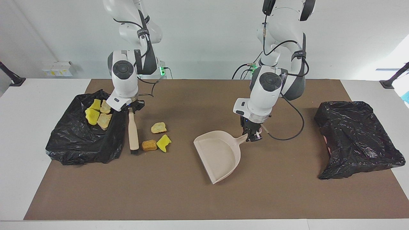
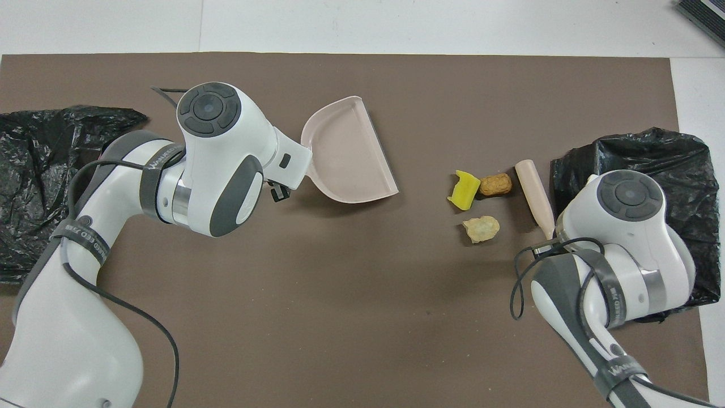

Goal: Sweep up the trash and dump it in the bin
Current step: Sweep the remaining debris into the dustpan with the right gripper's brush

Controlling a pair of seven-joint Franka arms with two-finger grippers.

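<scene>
Three loose pieces of trash lie on the brown mat: a tan chunk (image 1: 158, 127) (image 2: 481, 228), a brown chunk (image 1: 149, 145) (image 2: 495, 184) and a yellow sponge piece (image 1: 164, 142) (image 2: 464, 190). My right gripper (image 1: 131, 109) is shut on a wooden brush (image 1: 133, 131) (image 2: 535, 190). The brush's bristles point down at the mat between the bin (image 1: 80, 143) (image 2: 634, 153) and the brown chunk. My left gripper (image 1: 252, 134) is shut on the handle of the beige dustpan (image 1: 219, 153) (image 2: 348, 150). The pan's open mouth faces the loose trash. Several more pieces of trash (image 1: 97, 113) lie in the bin.
The bin is lined with a black bag and stands at the right arm's end of the table. A second black bag (image 1: 358, 137) (image 2: 45, 170) lies at the left arm's end. A gap of brown mat (image 1: 182, 140) separates the dustpan from the loose pieces.
</scene>
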